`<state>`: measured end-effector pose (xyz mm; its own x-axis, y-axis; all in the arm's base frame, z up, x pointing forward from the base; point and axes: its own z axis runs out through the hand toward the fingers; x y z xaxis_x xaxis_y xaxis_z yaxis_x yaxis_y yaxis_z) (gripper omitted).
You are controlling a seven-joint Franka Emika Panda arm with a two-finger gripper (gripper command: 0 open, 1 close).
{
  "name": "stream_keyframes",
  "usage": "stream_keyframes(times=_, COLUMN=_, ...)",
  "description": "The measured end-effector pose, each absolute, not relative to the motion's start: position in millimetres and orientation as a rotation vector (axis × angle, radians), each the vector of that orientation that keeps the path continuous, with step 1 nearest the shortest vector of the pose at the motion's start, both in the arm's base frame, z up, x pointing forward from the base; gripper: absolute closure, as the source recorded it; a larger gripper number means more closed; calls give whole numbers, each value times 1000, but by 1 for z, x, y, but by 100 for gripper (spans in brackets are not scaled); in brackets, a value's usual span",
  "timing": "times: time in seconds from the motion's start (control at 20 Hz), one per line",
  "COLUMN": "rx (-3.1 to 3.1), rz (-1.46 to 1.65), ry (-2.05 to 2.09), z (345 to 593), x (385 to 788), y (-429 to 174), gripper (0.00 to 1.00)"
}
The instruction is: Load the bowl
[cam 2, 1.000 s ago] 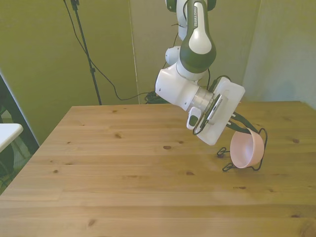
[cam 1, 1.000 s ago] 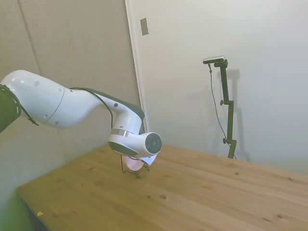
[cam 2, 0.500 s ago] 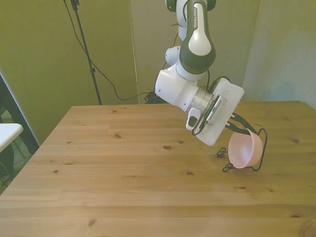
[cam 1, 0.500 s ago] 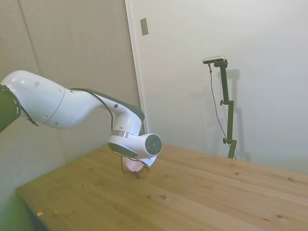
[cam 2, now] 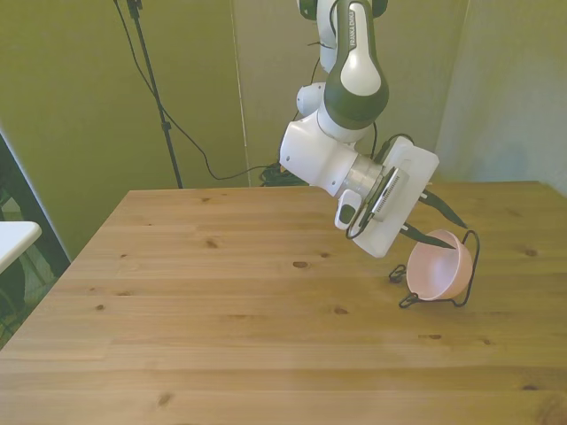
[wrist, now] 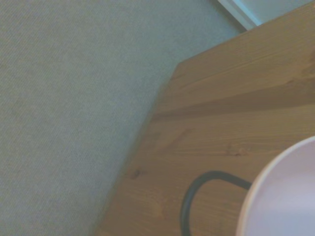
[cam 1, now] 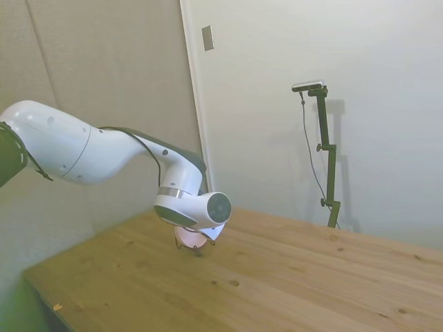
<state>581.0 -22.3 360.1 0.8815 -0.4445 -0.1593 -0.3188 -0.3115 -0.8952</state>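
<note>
The bowl (cam 2: 436, 274) is sitting tilted in the wire rack (cam 2: 468, 266) near the table's (cam 2: 221, 310) right edge in the front view. The gripper (cam 2: 436, 223) is hanging just above its rim, fingers spread wide (looks like it's letting go), since the rack is propping it.

The white arm (cam 2: 354, 80) reached down over the table (cam 2: 221, 336) from its far edge, its wrist turned sideways low above the wood toward the front view's right, and the gripper (cam 2: 433, 220) held its dark fingers (cam 2: 446, 211) spread apart.
</note>
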Motion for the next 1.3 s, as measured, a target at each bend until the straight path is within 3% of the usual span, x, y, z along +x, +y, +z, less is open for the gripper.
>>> stream_keyframes(times=0.7, rx=-2061, rz=-249, ry=751, z=453, x=530, y=-46, gripper=0)
stream_keyframes(times=1.1, rx=-2217, rz=-197, ry=930, z=474, x=471, y=-49, gripper=0)
stream_keyframes(times=1.3, rx=-2281, rz=-181, ry=1009, z=467, x=441, y=-64, gripper=0)
